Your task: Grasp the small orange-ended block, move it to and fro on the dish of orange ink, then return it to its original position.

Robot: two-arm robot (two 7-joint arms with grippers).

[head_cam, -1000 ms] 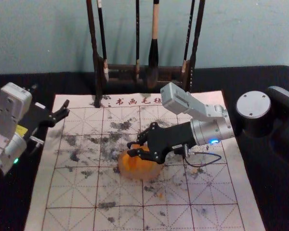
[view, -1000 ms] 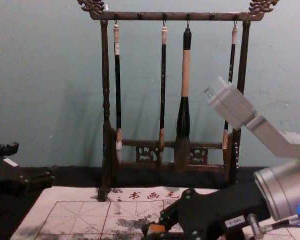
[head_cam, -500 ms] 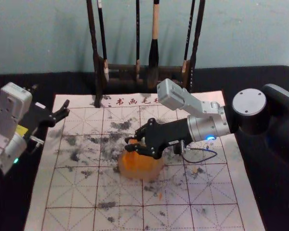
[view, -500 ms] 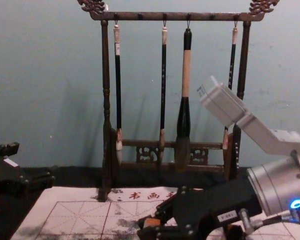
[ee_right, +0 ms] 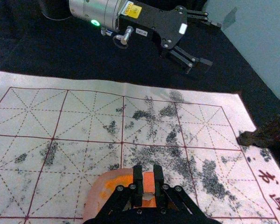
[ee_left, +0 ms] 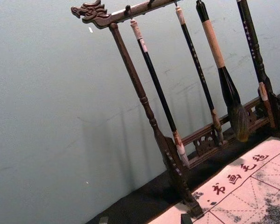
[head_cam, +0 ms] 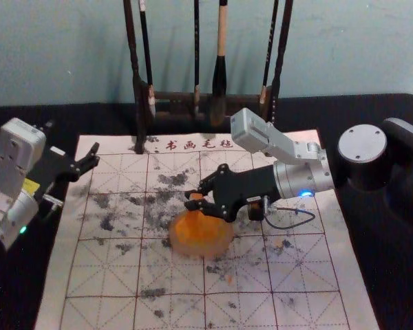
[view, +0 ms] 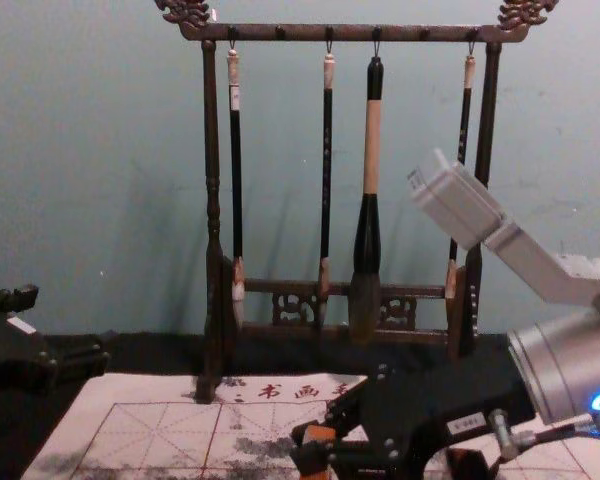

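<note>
1. Your right claw (head_cam: 189, 200) is clamped on the small block (head_cam: 195, 197), its orange end between the fingers.
2. You have that block at the far edge of the ink dish (head_cam: 224, 245).
3. Your left claw (head_cam: 95, 156) sits parked, fingers spread, near the mat's (head_cam: 303, 275) far left corner.
</note>
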